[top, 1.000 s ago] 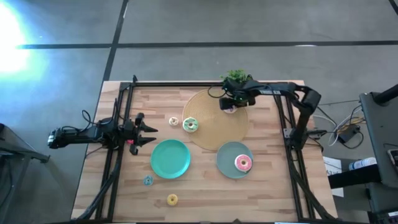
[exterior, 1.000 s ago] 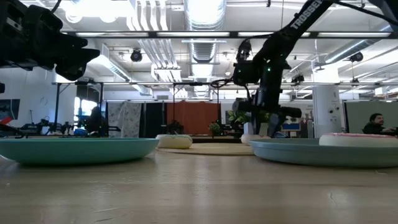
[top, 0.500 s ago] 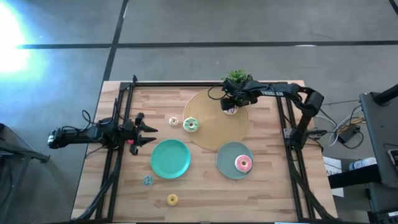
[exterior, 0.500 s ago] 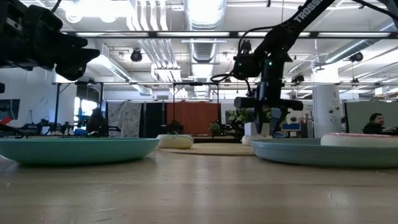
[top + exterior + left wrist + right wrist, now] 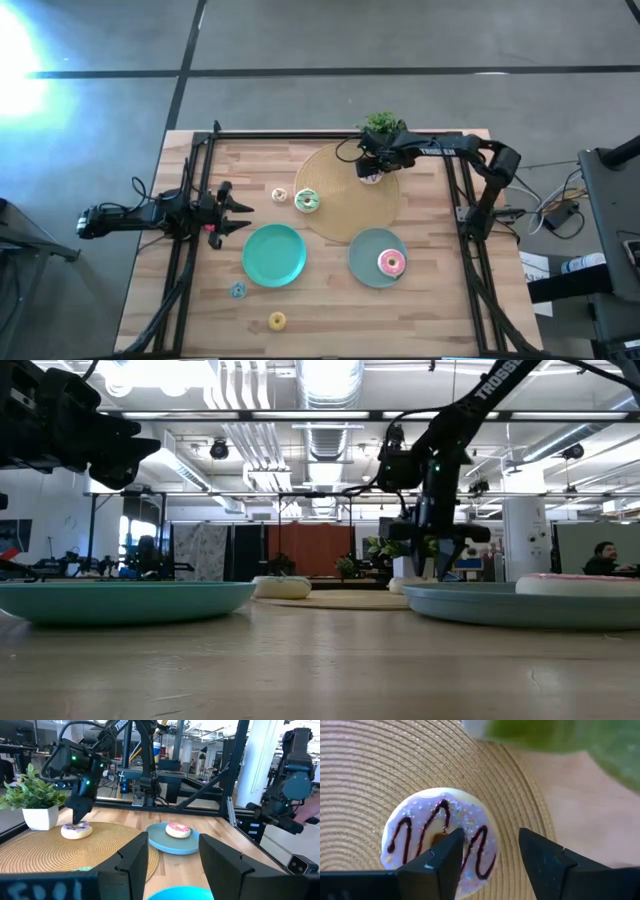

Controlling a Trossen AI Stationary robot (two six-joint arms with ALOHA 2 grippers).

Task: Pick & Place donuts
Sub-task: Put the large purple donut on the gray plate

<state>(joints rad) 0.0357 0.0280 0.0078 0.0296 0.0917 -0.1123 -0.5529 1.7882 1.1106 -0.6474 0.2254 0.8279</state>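
We hung our right gripper (image 5: 487, 862) over the sprinkled donut (image 5: 440, 837) at the tan mat's (image 5: 345, 215) one o'clock edge, beside the potted plant (image 5: 378, 124). Its jaws stood apart, empty: one finger (image 5: 437, 865) above the ring's middle, the other past its rim, not touching. Our left gripper (image 5: 172, 862) waited open at the table's (image 5: 440, 300) nine o'clock.

The lilac-iced donut (image 5: 369, 174) is largely hidden from above by the right claw (image 5: 370, 166); the potted plant (image 5: 555, 735) is blurred, perhaps too close.
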